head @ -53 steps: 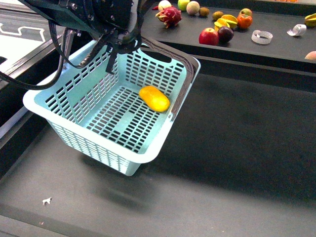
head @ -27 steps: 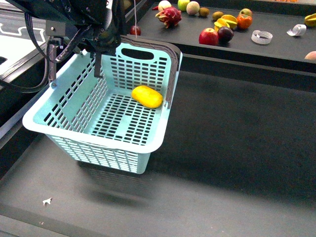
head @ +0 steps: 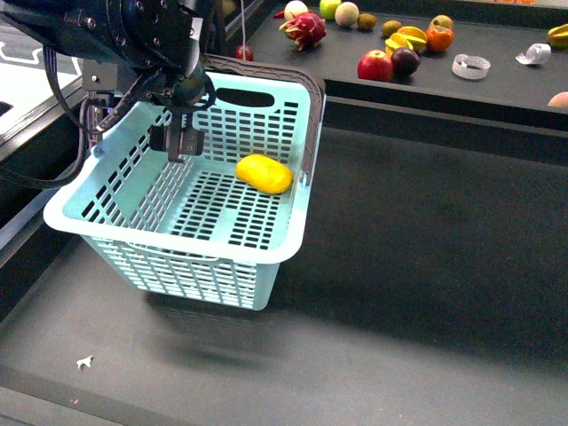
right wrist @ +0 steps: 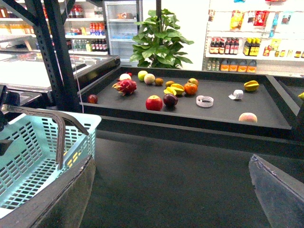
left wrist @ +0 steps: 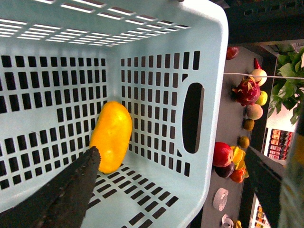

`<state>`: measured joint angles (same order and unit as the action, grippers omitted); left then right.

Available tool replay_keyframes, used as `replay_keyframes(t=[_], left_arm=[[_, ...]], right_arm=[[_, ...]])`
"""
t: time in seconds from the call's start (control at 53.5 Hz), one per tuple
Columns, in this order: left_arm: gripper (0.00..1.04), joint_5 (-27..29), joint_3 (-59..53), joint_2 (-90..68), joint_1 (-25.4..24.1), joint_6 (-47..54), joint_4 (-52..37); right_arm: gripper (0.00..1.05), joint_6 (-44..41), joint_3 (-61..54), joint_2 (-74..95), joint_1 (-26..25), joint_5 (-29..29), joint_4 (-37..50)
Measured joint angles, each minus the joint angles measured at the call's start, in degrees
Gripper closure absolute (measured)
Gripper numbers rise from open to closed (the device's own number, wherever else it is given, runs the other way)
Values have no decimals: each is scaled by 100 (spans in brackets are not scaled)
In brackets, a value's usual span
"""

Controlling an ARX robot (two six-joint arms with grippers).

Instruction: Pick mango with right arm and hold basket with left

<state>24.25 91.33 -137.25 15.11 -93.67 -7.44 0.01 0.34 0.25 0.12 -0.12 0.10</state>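
One mango (head: 264, 173) in one basket (head: 266, 266), left end effector (head: 178, 142) open

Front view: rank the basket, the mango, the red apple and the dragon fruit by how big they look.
1. basket, by far the largest
2. mango
3. dragon fruit and red apple: these look close in size, and both sit farther from the camera, so their order is unsure.

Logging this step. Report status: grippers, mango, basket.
Left gripper open inside basket. Right gripper open, empty, outside it. Mango on basket floor, ungripped. Nothing blocking.
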Motion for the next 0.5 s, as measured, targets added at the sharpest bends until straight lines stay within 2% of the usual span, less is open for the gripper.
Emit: replay_keyframes(t=[0.056,0.112,0.374,0.505], left_arm=[[6,0,-46,0,0,-2,-15],[9,7,-105,17,-2,-20,-22],[8,17,-319,173,-7,-221,221],[8,11,-492,219,-7,-245,-52]], right_arm=[[8,2,0,0,0,0,0],[8,0,0,0,0,0,0],[8,2,0,0,0,0,0],[8,0,0,0,0,0,0]])
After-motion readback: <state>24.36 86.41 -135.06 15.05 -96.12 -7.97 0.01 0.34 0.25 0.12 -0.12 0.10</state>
